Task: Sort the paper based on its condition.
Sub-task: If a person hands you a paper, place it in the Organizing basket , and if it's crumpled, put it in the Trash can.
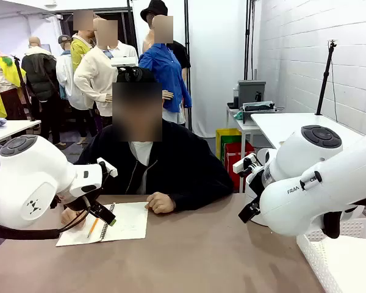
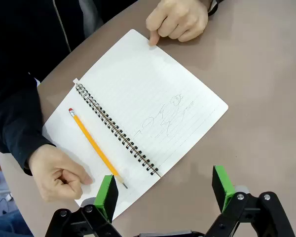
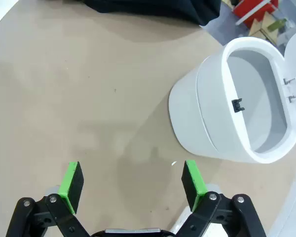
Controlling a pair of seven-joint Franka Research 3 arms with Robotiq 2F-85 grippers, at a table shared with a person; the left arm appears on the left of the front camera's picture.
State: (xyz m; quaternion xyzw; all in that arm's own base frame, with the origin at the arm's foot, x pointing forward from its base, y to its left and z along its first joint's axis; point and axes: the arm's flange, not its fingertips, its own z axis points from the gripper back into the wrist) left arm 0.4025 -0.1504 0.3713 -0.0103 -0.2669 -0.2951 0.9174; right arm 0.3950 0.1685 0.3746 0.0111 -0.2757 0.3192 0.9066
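The paper is in view. An open spiral notebook [image 2: 153, 108] lies on the table in front of the person, with faint pencil scribbles on its right page. A yellow pencil [image 2: 96, 148] rests on the left page. One of the person's hands [image 2: 180, 19] touches the far corner of the notebook, and the other hand [image 2: 56, 173] sits as a fist on its left page. My left gripper [image 2: 164, 193] hovers open just above the notebook's near edge, holding nothing. My right gripper [image 3: 130, 180] is open over bare table, beside a white bin [image 3: 227, 98].
In the front view the notebook [image 1: 119, 223] lies at the left, under my left gripper [image 1: 104, 212]. A white perforated basket [image 1: 335, 256] stands at the near right corner. The brown table [image 1: 201, 256] is bare in its middle and front.
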